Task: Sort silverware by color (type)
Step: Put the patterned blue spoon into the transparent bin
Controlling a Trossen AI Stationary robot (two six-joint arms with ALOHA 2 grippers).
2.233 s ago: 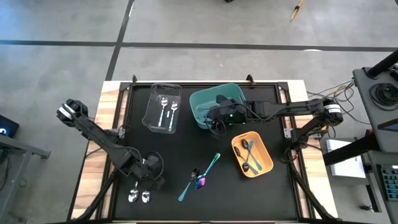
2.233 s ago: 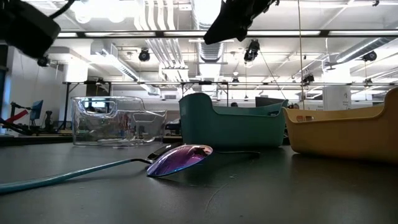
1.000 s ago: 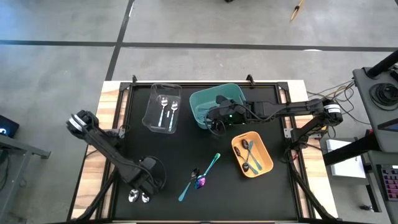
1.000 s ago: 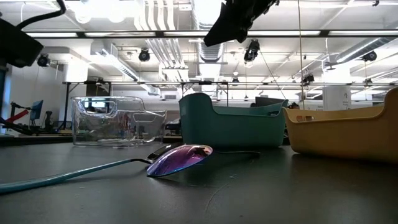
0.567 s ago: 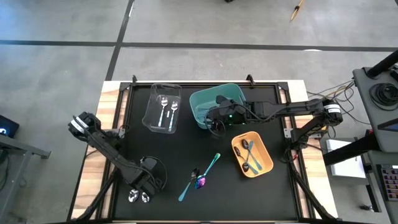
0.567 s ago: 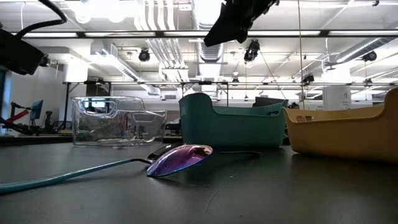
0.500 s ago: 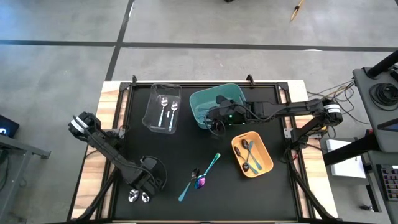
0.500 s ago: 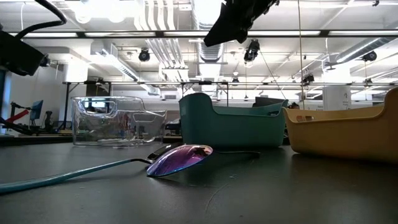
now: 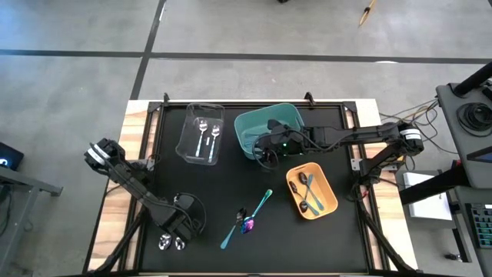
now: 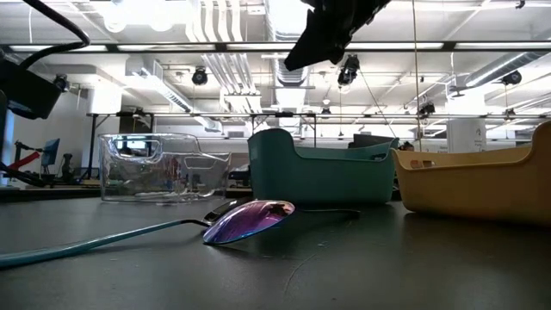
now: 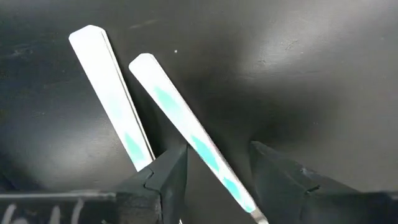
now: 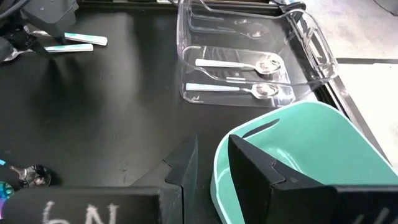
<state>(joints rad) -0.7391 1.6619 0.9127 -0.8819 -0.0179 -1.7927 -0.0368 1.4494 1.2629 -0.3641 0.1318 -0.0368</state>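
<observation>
High view: left gripper point(image 9: 176, 233) hangs right over two silver spoons point(image 9: 171, 243) at the desk point(image 9: 231, 185) front-left, far nearer than the right gripper point(image 9: 265, 148) at the teal bin point(image 9: 247, 123).

Left wrist: jaws parted, straddling one handle point(image 11: 186, 134) running lengthwise between them. Right jaws: cannot tell.

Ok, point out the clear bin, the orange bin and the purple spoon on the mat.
clear bin point(image 9: 187, 138), high view, on its left wall.
orange bin point(image 9: 330, 198), high view, on its right rim.
purple spoon point(image 10: 250, 220), low view, on the middle of its bowl.
</observation>
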